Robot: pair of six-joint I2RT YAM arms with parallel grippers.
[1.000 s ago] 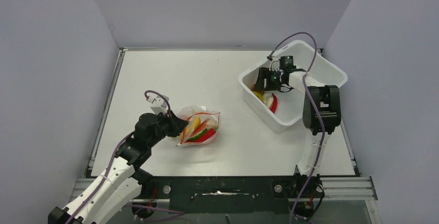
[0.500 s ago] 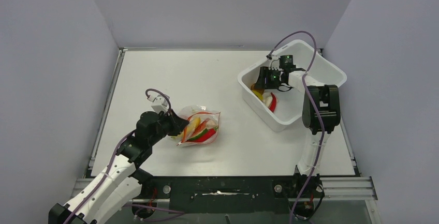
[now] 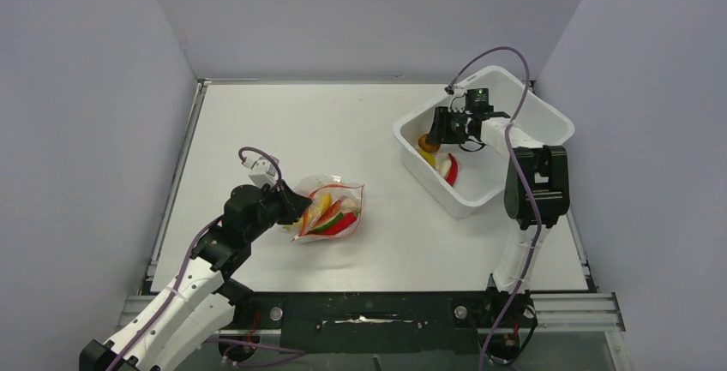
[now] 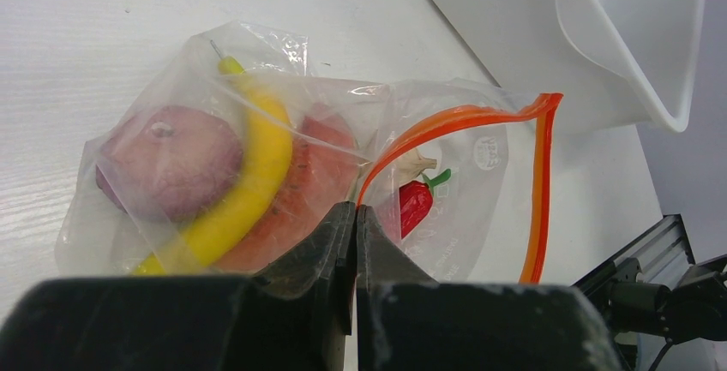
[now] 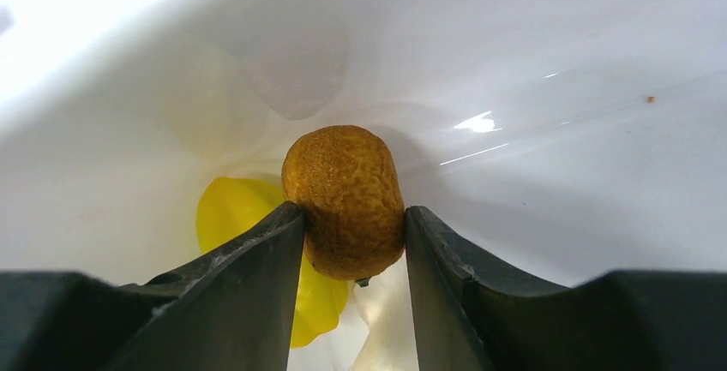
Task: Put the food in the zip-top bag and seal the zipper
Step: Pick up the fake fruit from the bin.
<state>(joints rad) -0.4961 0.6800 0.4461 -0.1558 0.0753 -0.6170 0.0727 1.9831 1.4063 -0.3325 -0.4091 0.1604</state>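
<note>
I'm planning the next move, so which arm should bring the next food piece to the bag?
Right. The right end effector grips a brown piece in the bin; the left end effector is shut on the bag at its open mouth, busy holding it.

The clear, crinkled zip-top bag [image 4: 480, 225] lies on the bench [image 3: 283, 122], mouth open, its orange-red zipper [image 4: 540, 191] bowed apart. Inside: a yellow banana [image 4: 257, 161], a purplish round piece [image 4: 167, 161], a watermelon slice [image 4: 313, 178], a red chili [image 4: 415, 204]. A brown wrinkled piece [image 5: 347, 191] is pinched in the right end effector [image 5: 353, 225] over a yellow piece [image 5: 225, 212] in the white bin [image 3: 467, 206].
</note>
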